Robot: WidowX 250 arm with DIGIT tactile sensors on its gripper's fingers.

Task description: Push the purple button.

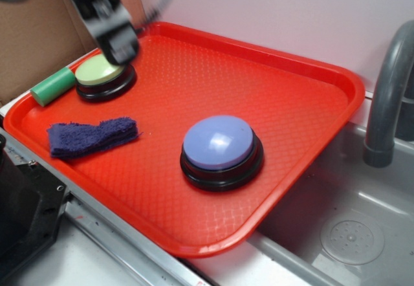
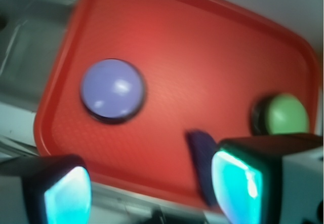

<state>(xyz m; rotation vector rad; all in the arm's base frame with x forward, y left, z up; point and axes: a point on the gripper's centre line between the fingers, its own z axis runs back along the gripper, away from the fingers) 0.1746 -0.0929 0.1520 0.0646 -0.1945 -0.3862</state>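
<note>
Your pincer (image 1: 119, 53) hangs released over the green button (image 1: 98, 70); swing across the tray (image 1: 310, 98), centre above the purple button (image 1: 218, 142), then press straight down.

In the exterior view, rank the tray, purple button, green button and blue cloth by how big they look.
1. Tray
2. Purple button
3. Blue cloth, clearly smaller than the purple button in apparent size
4. Green button, partly hidden by the gripper

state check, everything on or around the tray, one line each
purple button: untouched, upright mid-tray
green button: upright at the tray's corner, gripper above it
gripper: open, holding nothing
cloth: lying flat, crumpled
green cylinder: on its side across the tray rim
tray: flat beside the sink
</note>
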